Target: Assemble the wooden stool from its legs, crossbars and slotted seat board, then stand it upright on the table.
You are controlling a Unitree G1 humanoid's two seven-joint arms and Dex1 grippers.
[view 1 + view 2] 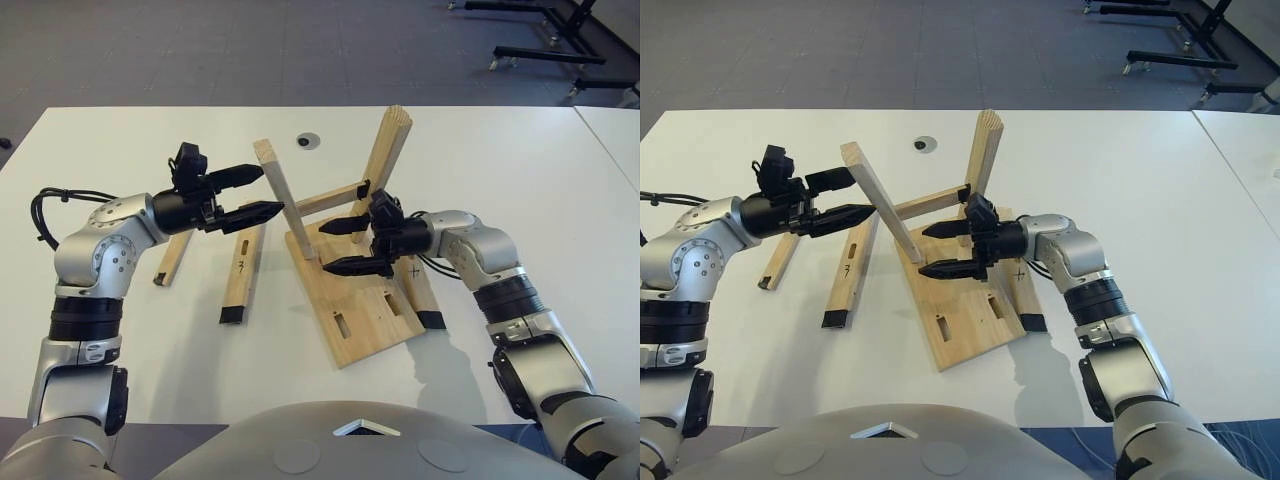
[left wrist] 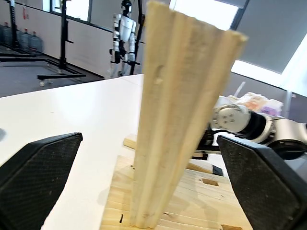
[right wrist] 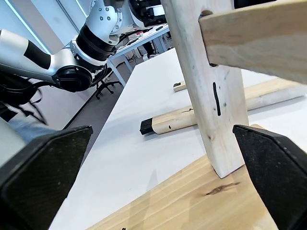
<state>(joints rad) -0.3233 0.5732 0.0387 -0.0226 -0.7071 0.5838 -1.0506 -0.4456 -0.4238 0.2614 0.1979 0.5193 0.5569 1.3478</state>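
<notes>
On the desk (image 1: 120, 150): white top, matt, with a round cable port (image 1: 309, 141) near the far edge.
Seat board (image 1: 365, 305): lies flat at the desk's middle, turned at an angle, rectangular slots showing in its face.
Near leg (image 1: 296, 230): stands on the board's left corner, leaning towards the left.
Far leg (image 1: 385, 150): stands on the board's far corner, leaning away and to the right.
Crossbar (image 1: 328, 198): joins the two standing legs about midway up.
Loose leg (image 1: 243, 268): flat on the desk just left of the board, black cap on its near end.
Loose crossbar (image 1: 172, 258): thinner stick, flat on the desk, further left.
Third leg (image 1: 428, 300): lies along the board's right edge, black cap on its near end, below the right forearm.
Left hand (image 1: 272, 190): released; its pads (image 2: 43, 177) sit either side of the near leg's upper part, a gap showing on each side.
Right hand (image 1: 325, 247): released; its pads (image 3: 43, 167) point towards the near leg's foot just above the board, not touching it.
Floor (image 1: 200, 50): grey tiles beyond the desk.
Room: black wheeled stand bases (image 1: 545, 50) at the far right; a second white desk (image 1: 620, 130) beside this one; another humanoid robot (image 2: 122, 28) stands far back.
</notes>
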